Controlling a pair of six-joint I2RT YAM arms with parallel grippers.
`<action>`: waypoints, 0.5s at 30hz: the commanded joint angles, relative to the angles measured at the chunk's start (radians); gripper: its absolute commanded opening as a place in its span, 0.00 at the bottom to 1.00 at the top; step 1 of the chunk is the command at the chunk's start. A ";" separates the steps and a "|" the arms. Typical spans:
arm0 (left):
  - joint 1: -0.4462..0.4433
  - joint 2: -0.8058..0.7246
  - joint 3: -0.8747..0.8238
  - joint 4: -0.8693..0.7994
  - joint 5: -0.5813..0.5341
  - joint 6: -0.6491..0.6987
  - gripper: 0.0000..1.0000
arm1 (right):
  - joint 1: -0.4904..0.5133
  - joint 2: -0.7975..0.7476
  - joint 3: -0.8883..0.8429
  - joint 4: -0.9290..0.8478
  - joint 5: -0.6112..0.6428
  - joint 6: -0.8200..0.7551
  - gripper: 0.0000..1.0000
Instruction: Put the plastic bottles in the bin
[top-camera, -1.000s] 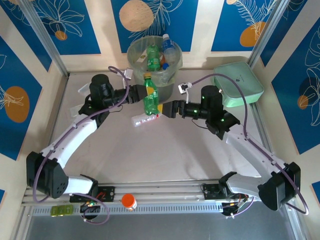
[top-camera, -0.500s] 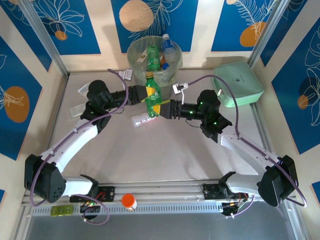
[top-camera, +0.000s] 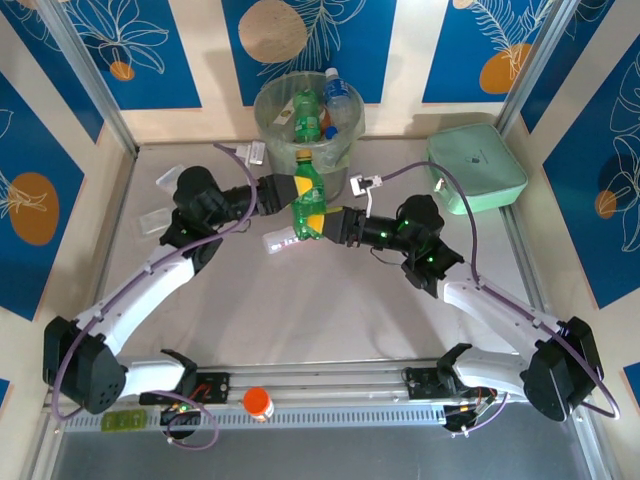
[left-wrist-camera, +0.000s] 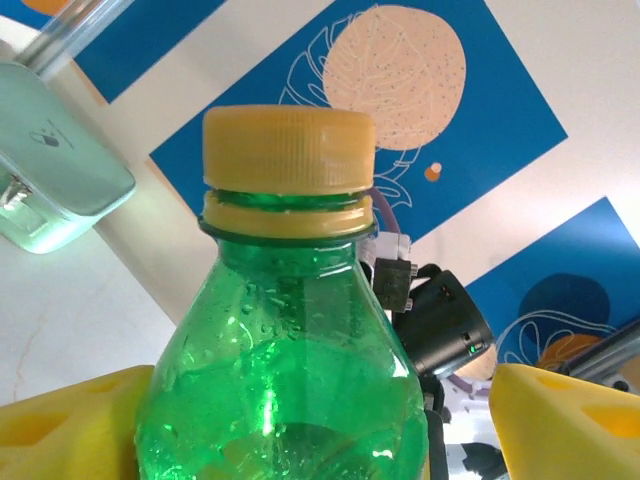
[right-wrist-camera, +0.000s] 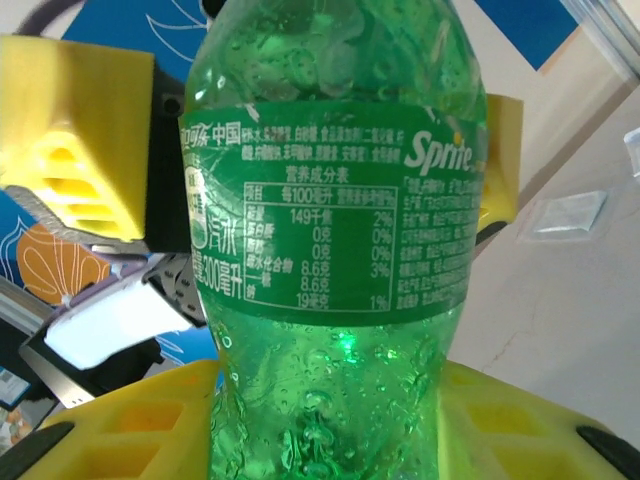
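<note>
Green bottle (top-camera: 308, 192) is upright, held off the table (top-camera: 330, 310) between the two grippers, just in front of the bin (top-camera: 268, 130); from above, its cap overlaps the bin's near wall

Bottle look: translucent green plastic, ribbed yellow cap (left-wrist-camera: 287, 148) with a matching ring under it. Body looks uncrushed, droplets on the inside wall. Green wrap label (right-wrist-camera: 330, 225) with white "Sprite" lettering and a block of white Chinese print with a nutrition table

Right gripper (top-camera: 316, 222): jaws closed in on the bottle's lower body. In the right wrist view the yellow pads (right-wrist-camera: 130, 425) sit against it on both sides, so this arm has the grip

Left gripper (top-camera: 290, 187): comes in from the left, level with the bottle's upper body, jaws wide. In the left wrist view one yellow pad is close beside the shoulder and the other stands well clear, so it isn't clamping

Bin: round, translucent grey-green, against the back wall. Inside it are another green bottle (top-camera: 307, 115) and a clear one with a blue label and a white cap (top-camera: 336, 90) poking above the rim

One more clear bottle (top-camera: 283, 240) lies flat on the table, just below the held one in the top view

Mint-green lidded box (top-camera: 478, 165) sits at the far right of the table, well apart from the bin
</note>
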 joint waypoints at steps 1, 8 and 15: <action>-0.032 -0.057 -0.037 0.038 -0.100 0.054 0.84 | 0.006 -0.030 -0.020 0.091 0.084 0.037 0.36; -0.084 -0.040 -0.098 0.172 -0.141 0.022 0.76 | 0.022 -0.013 -0.014 0.116 0.109 0.042 0.36; -0.103 -0.033 -0.098 0.188 -0.137 0.039 0.55 | 0.027 -0.022 -0.030 0.098 0.136 0.039 0.36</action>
